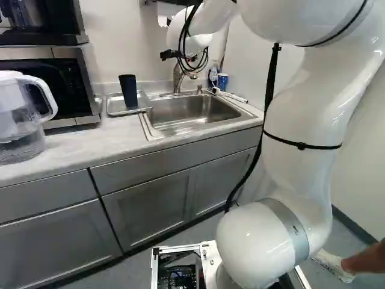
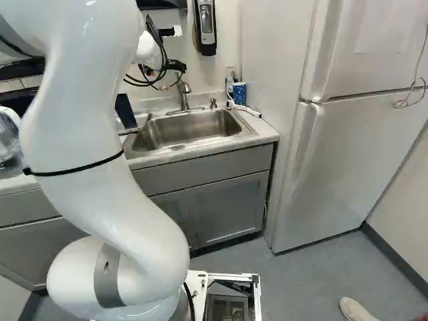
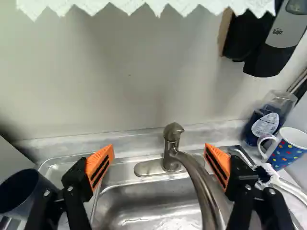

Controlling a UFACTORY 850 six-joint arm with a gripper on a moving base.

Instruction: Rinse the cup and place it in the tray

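Wrist view: hand (image 3: 159, 154) spread wide, nothing pinched. Dark cup (image 1: 128, 91) seen on tray (image 1: 116, 108) beside sink (image 1: 192, 114); probably light, stiff plastic, slippery if wet. Best gripped midway up wall, from opposite sides, squeezed gently; rim better avoided.

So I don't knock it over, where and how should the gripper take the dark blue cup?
I'd close the gripper around the dark blue cup's side wall near mid-height, coming in level from the counter's front, one finger each side. It stands upright in the metal tray, shows no handle and tapers only slightly, with the microwave off to one side.
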